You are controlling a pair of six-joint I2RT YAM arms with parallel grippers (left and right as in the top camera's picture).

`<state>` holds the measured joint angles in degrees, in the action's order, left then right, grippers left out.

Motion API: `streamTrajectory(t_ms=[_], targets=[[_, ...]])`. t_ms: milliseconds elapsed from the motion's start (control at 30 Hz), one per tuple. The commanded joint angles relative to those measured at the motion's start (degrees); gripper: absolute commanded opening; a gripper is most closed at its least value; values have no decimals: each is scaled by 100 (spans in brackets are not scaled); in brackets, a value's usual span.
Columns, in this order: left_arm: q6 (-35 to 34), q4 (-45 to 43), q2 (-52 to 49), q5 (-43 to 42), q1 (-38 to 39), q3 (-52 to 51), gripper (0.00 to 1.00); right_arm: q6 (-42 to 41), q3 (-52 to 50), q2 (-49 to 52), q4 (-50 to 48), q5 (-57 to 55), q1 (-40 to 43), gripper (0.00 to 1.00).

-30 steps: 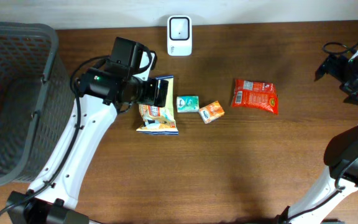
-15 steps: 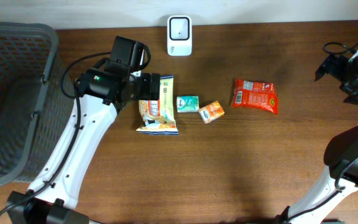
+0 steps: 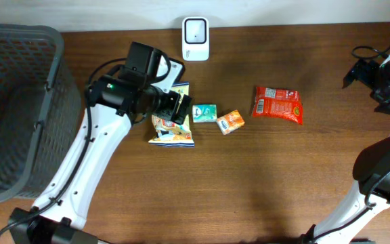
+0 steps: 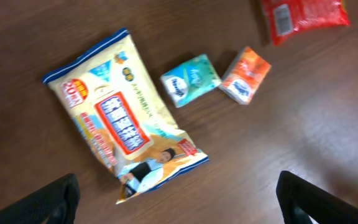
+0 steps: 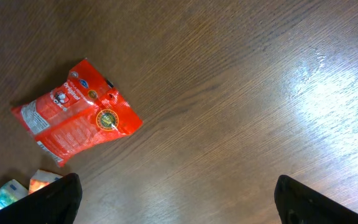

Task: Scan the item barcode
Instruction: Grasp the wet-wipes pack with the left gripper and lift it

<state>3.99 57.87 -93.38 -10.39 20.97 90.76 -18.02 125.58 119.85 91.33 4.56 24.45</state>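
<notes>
Left wrist: my left gripper (image 4: 184, 200) gapes wide over the snack bag (image 4: 124, 127) near the scanner (image 3: 196, 30). The bag is likely light, crinkly and slippery; I would pinch a sealed edge.

A basket (image 3: 53, 47) stands at the left end of the table (image 3: 249, 190). A scanner (image 3: 195, 30) sits at the back, near the middle. In front of it, left to right, lie a snack bag (image 4: 123, 134), a tissue pack (image 3: 204, 113), a small carton (image 3: 229, 122) just beside it, and a pouch (image 3: 277, 104) farther right.
</notes>
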Motion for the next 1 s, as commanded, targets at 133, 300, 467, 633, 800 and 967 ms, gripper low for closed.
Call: streamTrajectory(t_ms=[133, 300, 467, 633, 800, 967], targets=[[212, 63, -190, -190, 70, 118, 99, -48, 7, -24, 17, 35, -4, 98], [214, 72, -328, -55, 229, 118, 99, -48, 7, -24, 17, 35, -4, 99], [210, 140, -328, -35, 243, 118, 99, -48, 7, -24, 17, 35, -4, 98], [208, 177, -341, -26, 446, 118, 99, -48, 4, -24, 17, 35, -4, 98], [-708, 181, -621, 966, 452, 116, 99, -48, 7, -24, 17, 35, -4, 99], [-1239, 286, -1285, 1246, 452, 116, 99, -48, 4, -24, 17, 35, -4, 98]])
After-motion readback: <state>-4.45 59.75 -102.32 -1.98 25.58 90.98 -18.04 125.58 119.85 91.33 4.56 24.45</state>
